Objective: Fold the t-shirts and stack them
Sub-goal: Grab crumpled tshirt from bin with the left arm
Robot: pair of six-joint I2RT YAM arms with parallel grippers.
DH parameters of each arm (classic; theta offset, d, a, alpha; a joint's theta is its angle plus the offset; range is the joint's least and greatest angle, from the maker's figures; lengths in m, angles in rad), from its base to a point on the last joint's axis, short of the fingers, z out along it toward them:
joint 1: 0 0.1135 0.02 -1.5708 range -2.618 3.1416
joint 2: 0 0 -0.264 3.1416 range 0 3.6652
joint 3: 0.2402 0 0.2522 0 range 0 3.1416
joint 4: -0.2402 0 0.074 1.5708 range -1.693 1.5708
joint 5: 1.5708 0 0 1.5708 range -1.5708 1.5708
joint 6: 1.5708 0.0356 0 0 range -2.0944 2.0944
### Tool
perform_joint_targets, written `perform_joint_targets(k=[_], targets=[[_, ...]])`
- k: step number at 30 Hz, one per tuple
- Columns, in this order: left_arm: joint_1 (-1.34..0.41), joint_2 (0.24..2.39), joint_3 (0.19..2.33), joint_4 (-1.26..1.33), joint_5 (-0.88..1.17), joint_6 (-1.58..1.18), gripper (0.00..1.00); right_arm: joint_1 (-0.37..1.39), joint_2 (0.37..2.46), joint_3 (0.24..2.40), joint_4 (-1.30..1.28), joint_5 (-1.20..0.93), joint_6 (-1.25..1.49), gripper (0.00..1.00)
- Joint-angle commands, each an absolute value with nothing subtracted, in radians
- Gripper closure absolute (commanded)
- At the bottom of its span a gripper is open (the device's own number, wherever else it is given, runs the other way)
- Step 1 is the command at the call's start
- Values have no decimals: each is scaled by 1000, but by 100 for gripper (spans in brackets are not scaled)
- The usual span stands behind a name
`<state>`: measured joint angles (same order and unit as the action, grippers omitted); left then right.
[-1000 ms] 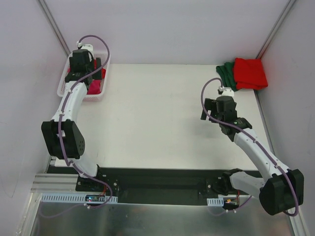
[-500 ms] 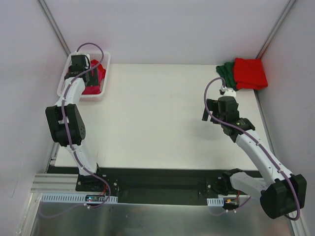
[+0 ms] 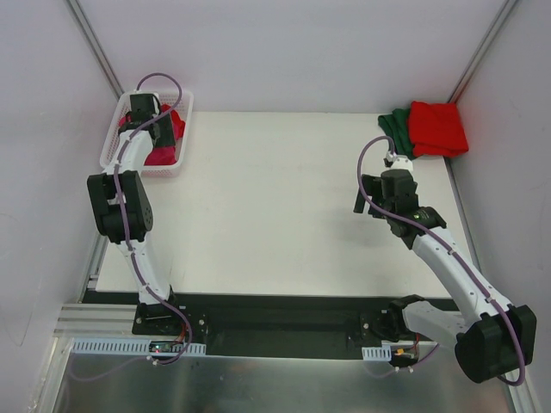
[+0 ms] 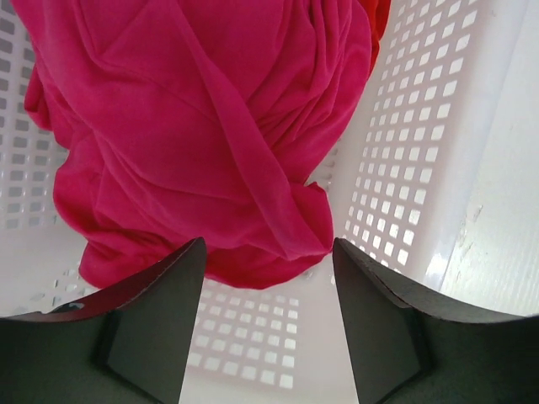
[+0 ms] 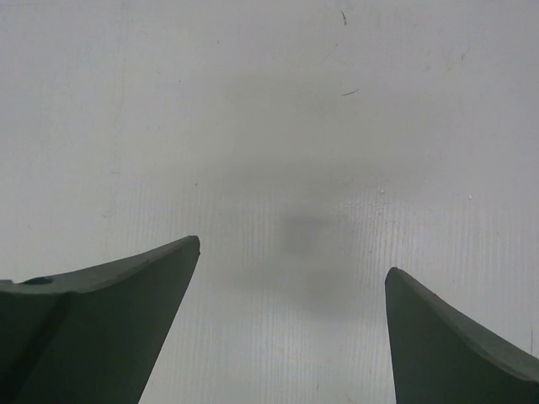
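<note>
1. Nearest in, out at 3 o'clock on the white table, the right gripper hangs over bare tabletop. Its claw is spread wide and holds nothing.
2. Further back, at 10 o'clock, the left gripper is down inside the white lattice basket, which sits at the table's far left corner.
3. Its claw is partly spread, with the fingers clearly apart. The lowest fold of cloth bulges just at the gap between the tips, but neither finger is pinching it.
4. That cloth is the magenta-pink t-shirt, crumpled in a heap and filling most of the basket.
5. At the heap's 1 o'clock edge, a sliver of the crumpled red t-shirt peeks out beside the basket wall.
6. Farthest off, at 2 o'clock in the far right corner, the folded red t-shirt lies on the dark green t-shirt. The green sticks out on its 9 o'clock side.
</note>
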<state>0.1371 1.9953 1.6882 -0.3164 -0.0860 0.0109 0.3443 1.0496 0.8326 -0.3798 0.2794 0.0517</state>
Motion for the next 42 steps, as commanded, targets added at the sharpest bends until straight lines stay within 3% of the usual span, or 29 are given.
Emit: perform_joint_targets(k=[1, 9, 18, 23, 26, 32, 42], targets=[[132, 2032, 1755, -288, -98, -12, 39, 348, 1017, 862, -397, 295, 63, 4], [132, 2098, 1801, -273, -152, 18, 43, 348, 1038, 888, -414, 298, 45, 4], [133, 2154, 1824, -247, -187, 28, 55, 348, 1054, 913, -437, 296, 23, 4], [133, 2174, 1824, -239, -195, 28, 55, 350, 1046, 913, -442, 290, 29, 4], [133, 2181, 1824, -236, -199, 25, 62, 348, 1046, 916, -452, 287, 29, 4], [133, 2172, 1821, -235, -192, 11, 99, 348, 1037, 914, -459, 298, 25, 4], [132, 1984, 1807, -241, -161, 3, 100, 348, 1046, 881, -431, 267, 49, 4]])
